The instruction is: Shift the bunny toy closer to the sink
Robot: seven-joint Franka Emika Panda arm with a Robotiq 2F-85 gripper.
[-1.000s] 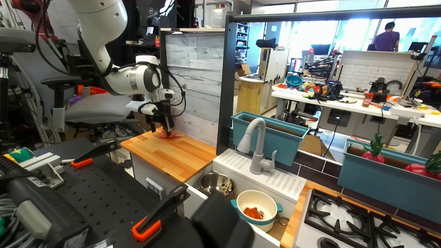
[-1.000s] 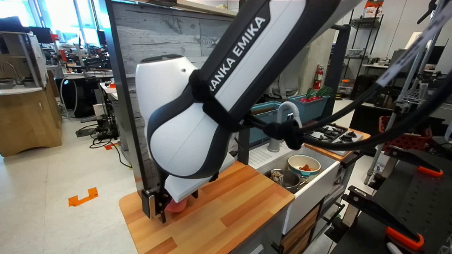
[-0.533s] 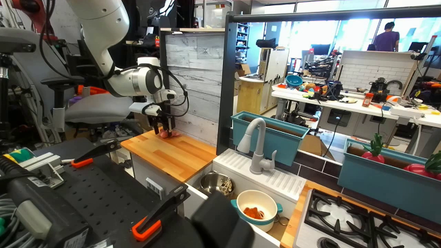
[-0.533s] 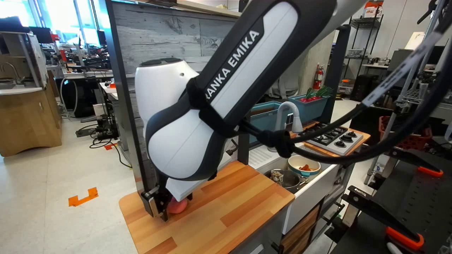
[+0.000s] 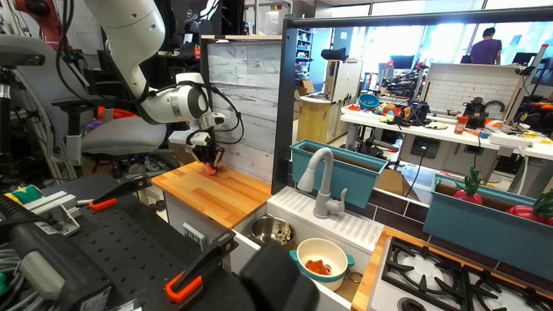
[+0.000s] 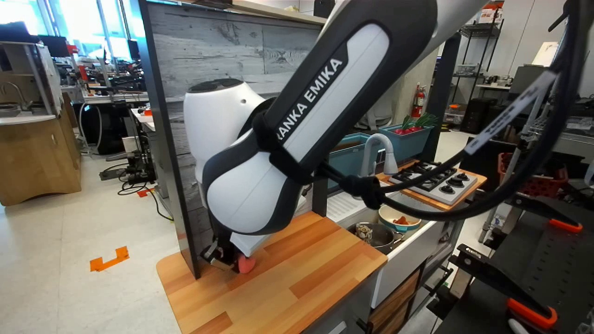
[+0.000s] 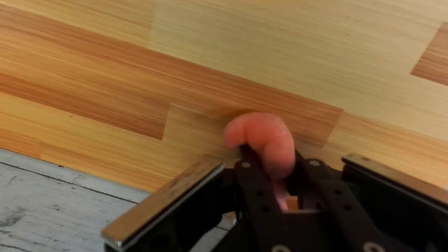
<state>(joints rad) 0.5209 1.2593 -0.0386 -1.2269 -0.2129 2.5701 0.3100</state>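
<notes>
Item under inspection: the bunny toy (image 7: 266, 136), pinkish red, which in both exterior views sits well apart from the sink (image 6: 410, 253), near the end of the wooden surface (image 6: 297, 260) that lies away from it; whether its underside touches the wood cannot be told. The pincer (image 7: 274, 157) is found closed on the toy: the wrist view shows a finger at either side, a rounded, curled end standing out beyond the tips and a thin pink part running back between them. Ears and face cannot be made out. Handling, by judgement: light, as its smallness suggests; the skin looks matt and smooth, probably soft rubber or the like, so it should give under a squeeze, slip little and be hard to break. The thick body is the proper place to take hold; the thin part would likely flex and let the rest swing. The present hold appears to bear on the thick part's root, judged adequate for a drag, though the curled end may twist. The step in hand is judged to be the grasp, with the shift toward the sink remaining; a low path along the surface, stopping short of the sink's edge, should satisfy the order
</notes>
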